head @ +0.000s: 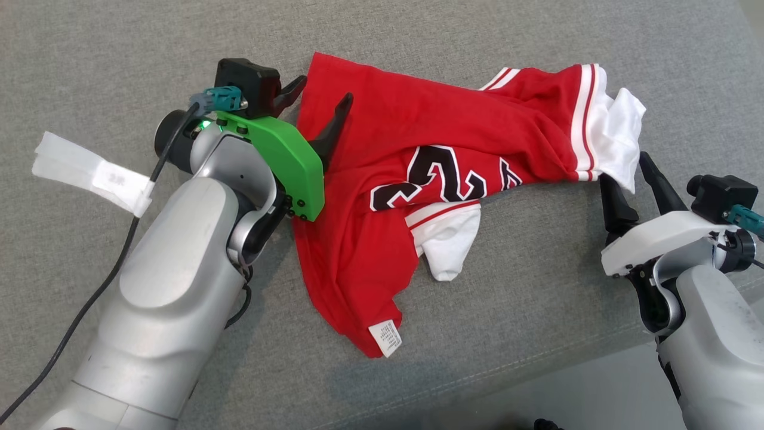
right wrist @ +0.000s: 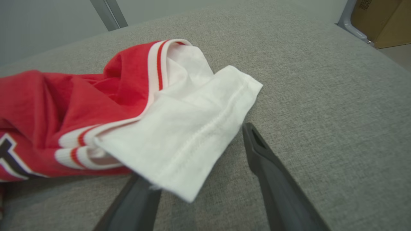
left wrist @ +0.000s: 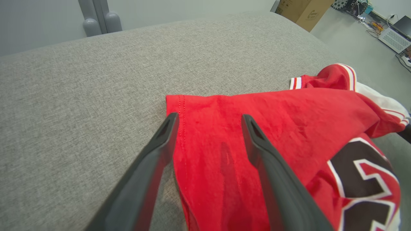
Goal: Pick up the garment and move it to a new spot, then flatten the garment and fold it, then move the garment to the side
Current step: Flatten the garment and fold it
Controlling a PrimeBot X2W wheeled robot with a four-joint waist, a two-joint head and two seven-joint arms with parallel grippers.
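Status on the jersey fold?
Left hand open, straddling red hem of jersey. Right hand open at white sleeve. Jersey crumpled on grey cushion, unfolded. White tag hangs on left arm's cable.

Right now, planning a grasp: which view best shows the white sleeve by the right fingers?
Right wrist view: the white sleeve lies large, hem stitching clear, its edge over one finger. Head view shows it small; left wrist view, a sliver.

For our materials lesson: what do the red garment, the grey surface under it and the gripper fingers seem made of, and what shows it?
The garment: soft matte knit, probably cotton jersey; it creases and has stitched hems. The grey surface: coarse woven upholstery fabric, flecked weave. The left gripper fingers: likely hard plastic, smooth, dark, slight sheen.
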